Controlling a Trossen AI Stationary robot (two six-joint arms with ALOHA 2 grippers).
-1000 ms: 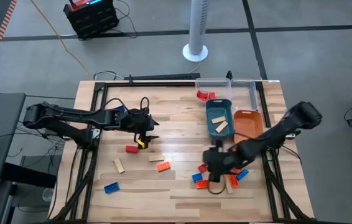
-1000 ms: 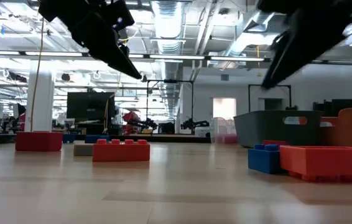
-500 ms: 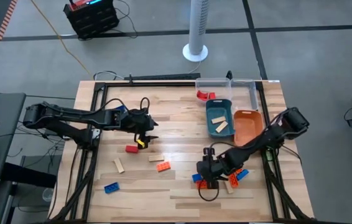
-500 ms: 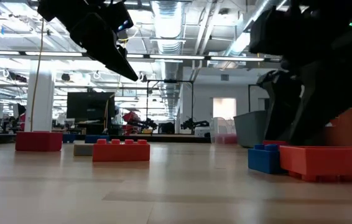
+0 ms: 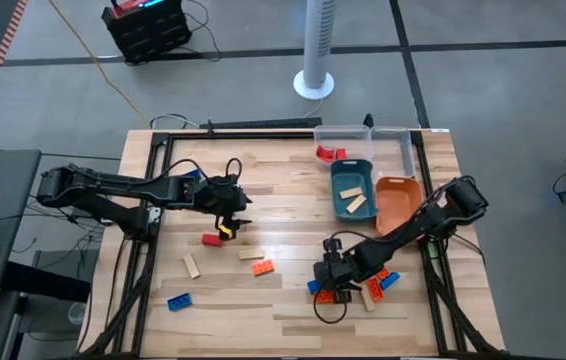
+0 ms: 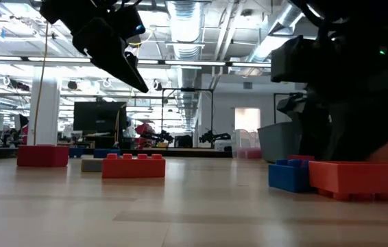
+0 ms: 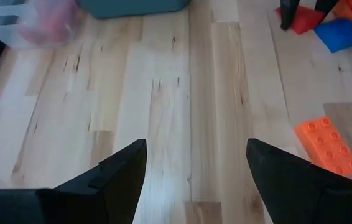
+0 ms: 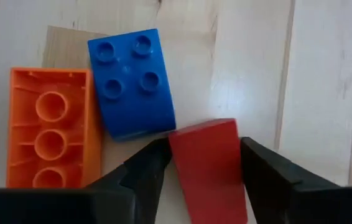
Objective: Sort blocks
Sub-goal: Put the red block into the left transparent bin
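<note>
Left gripper [image 5: 235, 214] hovers above the worktop [image 5: 283, 180] left of centre, fingers [image 7: 117, 177] spread and holding nothing; it waits over bare wood just above a red block [image 5: 211, 239], so probably parked while the other arm works. Loose blocks lie scattered on the left half: two tan ones [image 5: 192, 266], a blue one [image 5: 178, 301] near the front edge, an orange one [image 5: 262, 268] and a small reddish one [image 5: 251, 254], all unsorted. Moving right, the right gripper [image 5: 329, 284] is down at the cluster of blocks near the front right; in its wrist view the fingers [image 8: 145, 171] sit either side of a red block [image 8: 208, 163], seemingly touching its sides, but whether they actually clamp it I cannot tell. A blue block [image 8: 132, 84] butts against that red one and an upturned orange block [image 8: 50, 127] lies just beside the blue, so the pick is crowded. Behind the cluster sit the teal tray [image 5: 341, 201] with two tan blocks inside, the orange tray [image 5: 393, 208] beside it, and a clear tray [image 5: 355, 133] at the back with red pieces, so sorting by colour looks partly done.
</note>
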